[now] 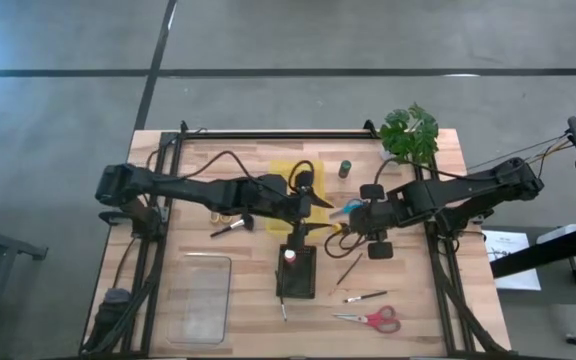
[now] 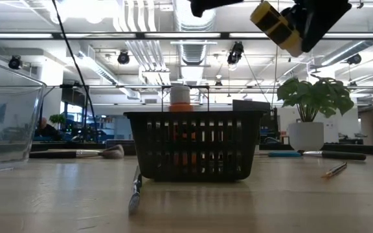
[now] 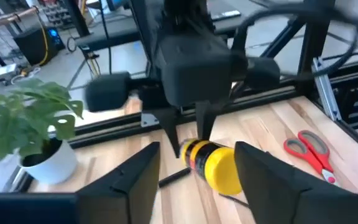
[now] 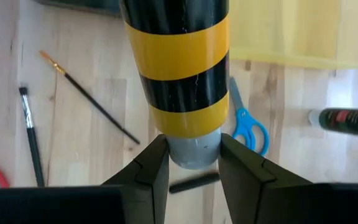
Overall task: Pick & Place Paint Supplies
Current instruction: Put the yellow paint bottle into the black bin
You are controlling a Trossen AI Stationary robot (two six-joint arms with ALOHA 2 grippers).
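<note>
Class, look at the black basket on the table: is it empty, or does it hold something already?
Not empty. The black basket holds a paint bottle standing upright, its red-and-white top above the rim; red shows through the slats. Nothing more can be made out inside.

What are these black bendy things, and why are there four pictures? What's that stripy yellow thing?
They are two robot arms, the left arm and the right arm, each ending in a two-finger pincher called a gripper. One picture looks down from above, one peeks level across the wooden table, and two come from small cameras on the wrists. The right gripper pinches the grey end of a yellow-and-black striped paint bottle, up in the air. The left gripper is open, with its fingertips just short of that bottle. On the table are a black slotted basket with a red-topped bottle inside, a broad brush, a thin dark paintbrush, red-handled scissors and a green potted plant.
</note>
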